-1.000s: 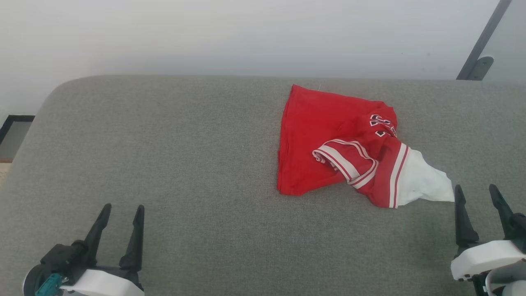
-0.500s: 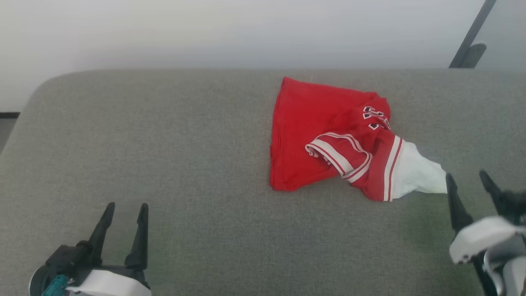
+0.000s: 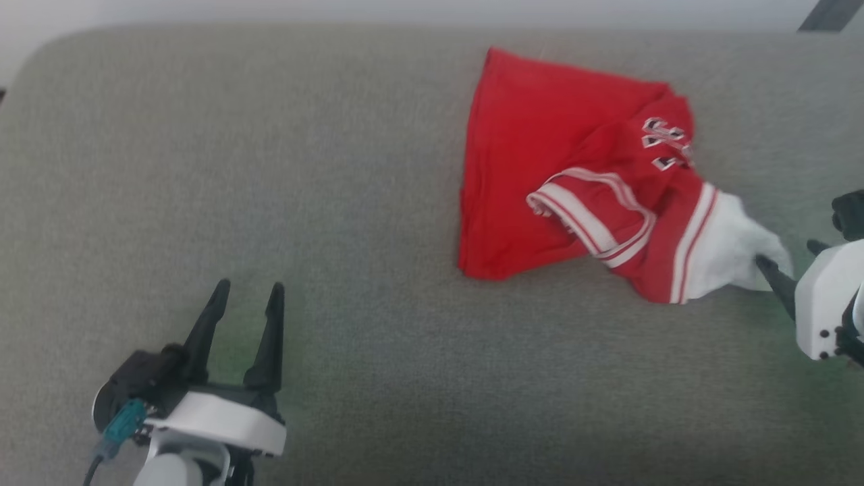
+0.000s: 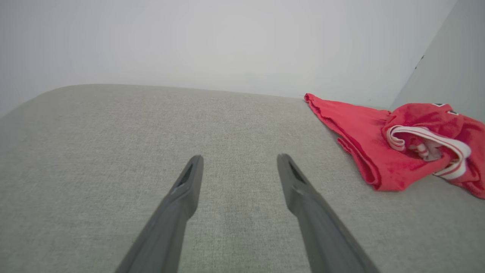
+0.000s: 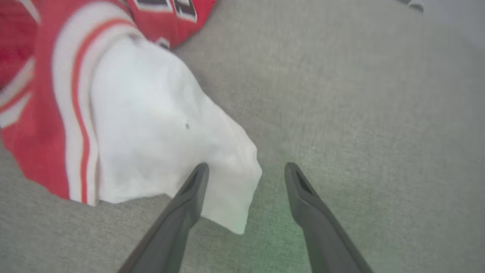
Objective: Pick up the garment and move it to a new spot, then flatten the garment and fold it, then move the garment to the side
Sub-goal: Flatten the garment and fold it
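On cushion (image 3: 337, 169), garment (image 3: 526, 148) at right claw (image 5: 246, 167)

a plain indoor room, more like a test space than a lived-in home, though it is hard to tell. a wide tabletop (image 3: 337, 169) covered in grey woven fabric, round-cornered, stands against a blank white wall (image 4: 189, 38).

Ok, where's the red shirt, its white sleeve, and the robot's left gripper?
garment (image 3: 520, 169), head view, on its plain red body.
white sleeve (image 5: 151, 125), right wrist view, on the middle of the sleeve.
left gripper (image 3: 250, 287), head view, midway between the tips of its two open fingers.
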Robot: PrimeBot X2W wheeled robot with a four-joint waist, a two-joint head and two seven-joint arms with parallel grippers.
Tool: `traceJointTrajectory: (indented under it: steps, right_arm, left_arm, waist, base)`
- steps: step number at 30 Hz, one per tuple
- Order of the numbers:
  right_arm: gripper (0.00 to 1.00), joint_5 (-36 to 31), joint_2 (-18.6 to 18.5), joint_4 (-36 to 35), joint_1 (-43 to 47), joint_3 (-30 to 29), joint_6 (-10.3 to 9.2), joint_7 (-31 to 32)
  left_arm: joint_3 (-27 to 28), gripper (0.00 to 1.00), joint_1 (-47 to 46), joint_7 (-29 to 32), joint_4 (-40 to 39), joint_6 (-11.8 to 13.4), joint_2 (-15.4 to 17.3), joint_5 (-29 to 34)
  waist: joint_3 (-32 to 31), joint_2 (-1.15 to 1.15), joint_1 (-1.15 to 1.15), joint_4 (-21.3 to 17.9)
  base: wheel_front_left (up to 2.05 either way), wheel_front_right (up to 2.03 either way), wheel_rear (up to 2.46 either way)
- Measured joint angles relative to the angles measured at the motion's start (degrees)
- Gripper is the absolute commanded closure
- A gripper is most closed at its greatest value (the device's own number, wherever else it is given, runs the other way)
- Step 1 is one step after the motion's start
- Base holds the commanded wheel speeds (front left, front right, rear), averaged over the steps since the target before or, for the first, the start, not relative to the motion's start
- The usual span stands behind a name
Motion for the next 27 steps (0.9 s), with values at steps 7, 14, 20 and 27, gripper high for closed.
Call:
traceJointTrajectory:
  steps: [7,14,20,27]
  right_arm:
    - [0.00,6.41,-5.39,-1.58,-1.78,5.06,-0.01,10.03]
    - [1.00,9.66,-5.80,-2.03,-2.75,3.74,0.07,5.67]
    - [1.00,6.72,-6.49,2.27,-2.30,-6.76,0.03,-0.10]
    - [1.00,-0.47,-5.04,7.73,-1.95,-19.73,0.04,-3.63]
  left_arm:
    - [-0.64,0.00,-2.96,0.00,0.76,0.00,-0.67,-0.45]
    - [-0.85,0.00,-5.10,0.00,1.05,0.00,-0.66,-0.66]
    - [-0.76,0.00,-6.11,0.00,0.62,0.00,0.27,-0.66]
    - [-1.32,0.00,-7.22,0.00,0.23,0.00,1.59,-0.66]
  waist:
    - [5.13,0.00,0.00,1.70]
    - [7.78,0.00,0.00,1.84]
    - [8.37,0.00,0.00,0.21]
    - [9.91,0.00,0.00,-1.61]
  base:
    - [0.00,0.00,0.00]
    - [0.00,0.00,0.00]
    - [0.00,0.00,0.00]
    - [0.00,0.00,0.00]
